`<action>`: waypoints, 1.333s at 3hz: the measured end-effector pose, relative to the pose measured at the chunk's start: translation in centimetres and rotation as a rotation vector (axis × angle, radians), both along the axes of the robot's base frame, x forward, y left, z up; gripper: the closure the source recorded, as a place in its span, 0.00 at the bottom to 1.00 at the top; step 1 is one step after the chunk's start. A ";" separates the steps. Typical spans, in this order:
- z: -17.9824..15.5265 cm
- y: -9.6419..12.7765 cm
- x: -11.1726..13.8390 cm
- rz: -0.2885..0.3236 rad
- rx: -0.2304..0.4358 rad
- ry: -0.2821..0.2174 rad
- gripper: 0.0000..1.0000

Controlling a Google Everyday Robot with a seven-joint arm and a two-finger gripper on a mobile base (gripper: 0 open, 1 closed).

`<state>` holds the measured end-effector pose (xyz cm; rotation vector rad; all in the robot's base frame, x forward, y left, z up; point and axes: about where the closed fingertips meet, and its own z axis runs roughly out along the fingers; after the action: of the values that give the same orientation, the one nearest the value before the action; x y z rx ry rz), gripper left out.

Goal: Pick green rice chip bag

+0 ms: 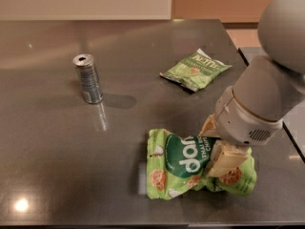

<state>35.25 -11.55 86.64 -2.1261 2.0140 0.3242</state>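
Observation:
The green rice chip bag (178, 168) is a large crinkly light-green bag with a dark green circle and white "dang" lettering. It lies at the front of the grey table (57, 142). My gripper (218, 144) comes down from the right onto the bag's right half. One tan finger (228, 160) presses on the near side and the other sits on the far side. The bag is bunched up between them, so the gripper is shut on it. The bag still touches the table.
A smaller green packet with a white torn edge (195, 69) lies behind, near the table's right edge. A silver can (87, 78) stands upright at the left. My arm's grey body (267, 94) covers the middle of the table's right edge.

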 end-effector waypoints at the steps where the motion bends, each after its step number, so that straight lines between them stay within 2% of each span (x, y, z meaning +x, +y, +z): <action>1: 3.2 -1.0 1.1 -0.011 0.001 -0.019 1.00; 3: 10.0 -2.1 2.7 -0.011 0.024 -0.087 1.00; 4: 11.0 -1.6 3.4 -0.019 0.038 -0.138 1.00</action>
<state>38.69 -13.13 97.60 -2.0455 1.9343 0.2047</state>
